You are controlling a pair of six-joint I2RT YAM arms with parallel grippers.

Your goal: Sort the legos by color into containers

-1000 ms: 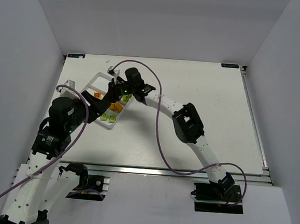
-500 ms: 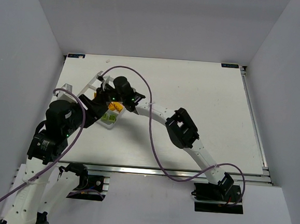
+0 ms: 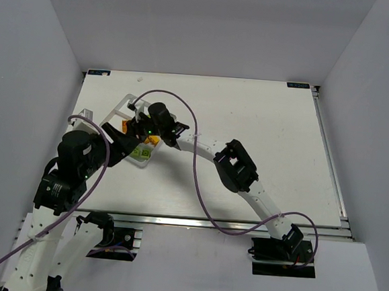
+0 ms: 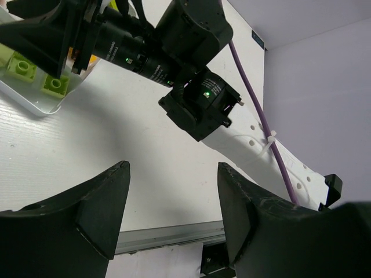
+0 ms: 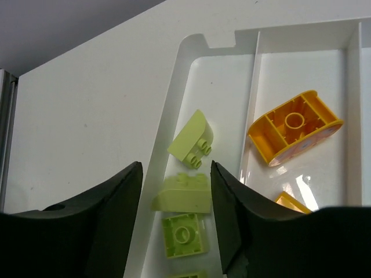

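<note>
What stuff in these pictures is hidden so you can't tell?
Top view: the right arm and left arm cover most of the tray, so its bricks cannot be counted.
Right wrist view: an orange brick is half hidden behind the jaws; a green brick is cut by the bottom edge.

Lab test cell: white table (image 3: 250, 123), plain enclosure walls (image 3: 47, 53), aluminium rail (image 3: 208, 222).

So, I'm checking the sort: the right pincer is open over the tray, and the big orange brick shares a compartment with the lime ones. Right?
No. The right wrist view shows the orange brick across a divider from the lime bricks, in the next compartment of the tray. The rest holds.
</note>
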